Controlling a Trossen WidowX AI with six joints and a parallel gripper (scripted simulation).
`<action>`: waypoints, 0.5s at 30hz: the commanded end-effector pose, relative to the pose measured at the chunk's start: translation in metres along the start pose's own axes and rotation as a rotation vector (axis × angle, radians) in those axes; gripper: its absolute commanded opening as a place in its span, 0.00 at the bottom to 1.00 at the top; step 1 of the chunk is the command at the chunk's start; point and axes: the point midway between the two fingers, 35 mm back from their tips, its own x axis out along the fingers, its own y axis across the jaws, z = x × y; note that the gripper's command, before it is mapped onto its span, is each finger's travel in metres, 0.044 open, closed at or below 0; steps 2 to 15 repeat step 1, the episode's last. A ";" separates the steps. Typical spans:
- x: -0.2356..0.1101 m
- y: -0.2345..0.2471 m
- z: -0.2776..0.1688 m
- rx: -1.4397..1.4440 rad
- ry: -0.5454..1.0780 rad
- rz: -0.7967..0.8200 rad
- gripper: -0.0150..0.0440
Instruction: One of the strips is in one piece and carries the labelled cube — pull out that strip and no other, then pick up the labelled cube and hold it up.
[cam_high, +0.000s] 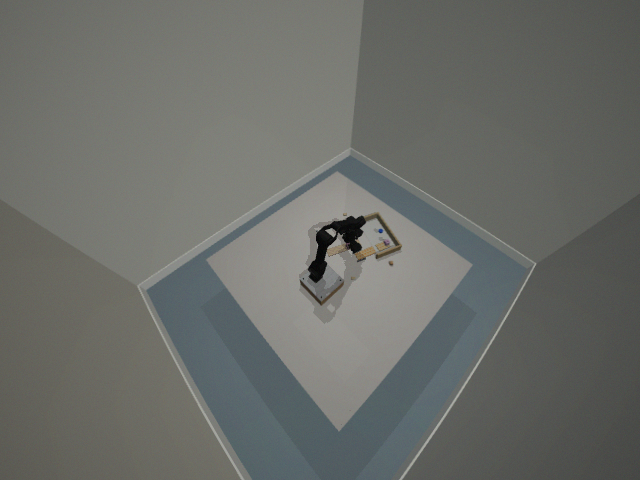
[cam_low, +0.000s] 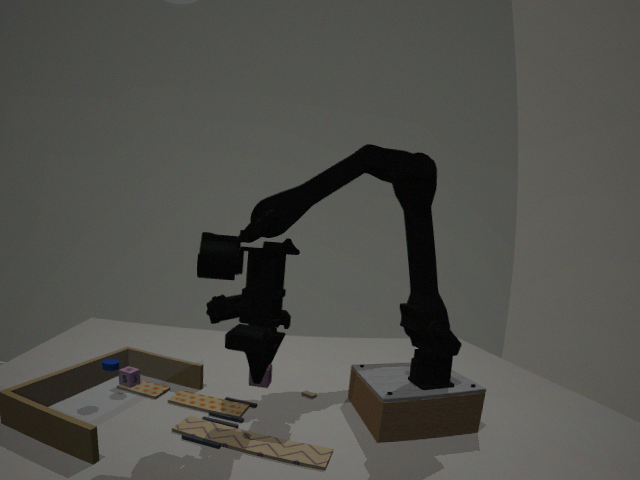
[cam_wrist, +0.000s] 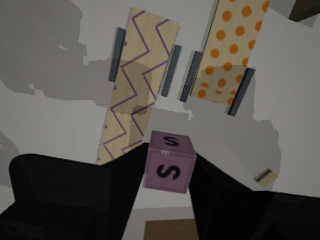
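Note:
My gripper is shut on a pink cube marked with a dark S and holds it up above the table. A zigzag-patterned strip is in one piece, carries nothing, and reaches from between two rails toward the robot base. The orange-dotted strip is in two parts: a near piece and a far piece, with a gap between them. Another pink cube with S-like marks sits on the far piece.
A low wooden wall surrounds the far area, with a blue disc inside. Dark rails flank the strips. A small wooden block lies near the robot base.

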 end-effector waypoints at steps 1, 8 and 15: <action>-0.001 0.001 0.000 0.005 0.001 0.004 0.25; -0.001 0.001 0.000 0.005 0.001 0.004 0.25; -0.001 0.001 0.000 0.005 0.001 0.004 0.25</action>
